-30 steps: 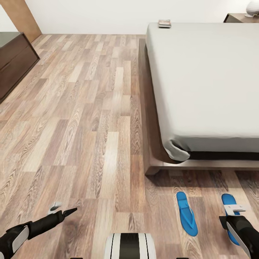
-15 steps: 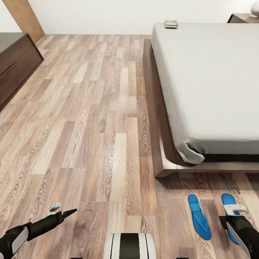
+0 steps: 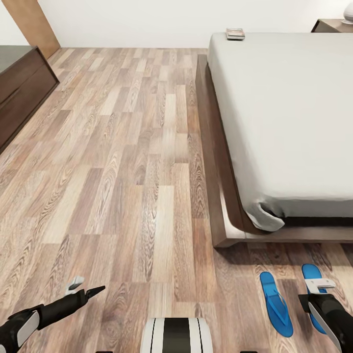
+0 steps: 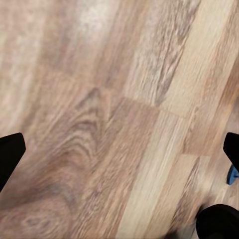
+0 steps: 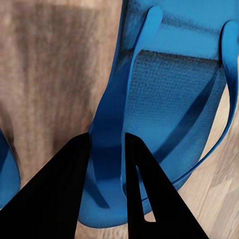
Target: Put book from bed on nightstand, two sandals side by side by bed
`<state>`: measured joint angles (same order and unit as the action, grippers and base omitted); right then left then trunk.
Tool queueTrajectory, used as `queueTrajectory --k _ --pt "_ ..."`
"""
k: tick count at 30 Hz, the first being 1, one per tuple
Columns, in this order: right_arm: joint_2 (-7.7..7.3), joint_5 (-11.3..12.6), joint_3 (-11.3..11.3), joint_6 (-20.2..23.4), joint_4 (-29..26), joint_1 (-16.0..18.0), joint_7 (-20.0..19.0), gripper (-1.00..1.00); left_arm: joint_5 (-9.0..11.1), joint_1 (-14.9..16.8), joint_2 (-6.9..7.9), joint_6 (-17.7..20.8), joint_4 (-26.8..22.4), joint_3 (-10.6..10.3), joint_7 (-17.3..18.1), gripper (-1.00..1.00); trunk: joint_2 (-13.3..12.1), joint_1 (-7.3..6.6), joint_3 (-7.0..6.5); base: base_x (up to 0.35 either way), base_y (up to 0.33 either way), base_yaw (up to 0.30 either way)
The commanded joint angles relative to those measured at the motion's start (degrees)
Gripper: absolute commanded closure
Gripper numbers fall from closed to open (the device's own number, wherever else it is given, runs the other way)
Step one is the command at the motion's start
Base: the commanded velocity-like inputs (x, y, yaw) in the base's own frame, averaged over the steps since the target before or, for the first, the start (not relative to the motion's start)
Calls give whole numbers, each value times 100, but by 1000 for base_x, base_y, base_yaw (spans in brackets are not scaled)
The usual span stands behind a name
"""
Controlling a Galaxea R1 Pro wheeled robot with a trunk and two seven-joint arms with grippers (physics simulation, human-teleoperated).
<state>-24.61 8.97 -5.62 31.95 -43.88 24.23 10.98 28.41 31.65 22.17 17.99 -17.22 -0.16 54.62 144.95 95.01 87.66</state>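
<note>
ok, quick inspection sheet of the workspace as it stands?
Surface: wood-plank floor.
Job's things: book on the far corner of the bed; nightstand beyond the bed; free sandal flat on the floor past the bed's foot; second sandal between the right pincer's fingers.
Clutter: white object on the nightstand, too cropped to identify.
Pincers: left pincer open, empty, over the floor; right pincer closed on the second sandal's edge.
Cables: nothing seen.
Surroundings: dark bench at left; white wall behind.
</note>
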Motion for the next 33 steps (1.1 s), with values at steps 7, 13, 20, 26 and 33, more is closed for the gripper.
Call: queueTrajectory --k 7,13,20,26,33 --pt "-9 58 -34 22 -7 2 54 100 33 4 -2 58 -1 -2 14 -100 10 15 136 0 0 0" --pt "-9 55 -35 22 -7 2 54 100 33 1 -2 59 -1 -2 15 -100 18 30 269 0 0 0" --pt "-9 52 -36 23 -7 2 55 100 33 1 -2 56 -1 -2 23 -100 27 48 424 0 0 0" --pt "-9 45 -36 22 -7 2 54 100 33 2 -2 59 -1 -2 23 -100 35 64 557 0 0 0" --pt "-9 35 -36 22 -7 2 54 100 33 2 -4 61 -1 -2 24 -100 44 82 712 0 0 0"
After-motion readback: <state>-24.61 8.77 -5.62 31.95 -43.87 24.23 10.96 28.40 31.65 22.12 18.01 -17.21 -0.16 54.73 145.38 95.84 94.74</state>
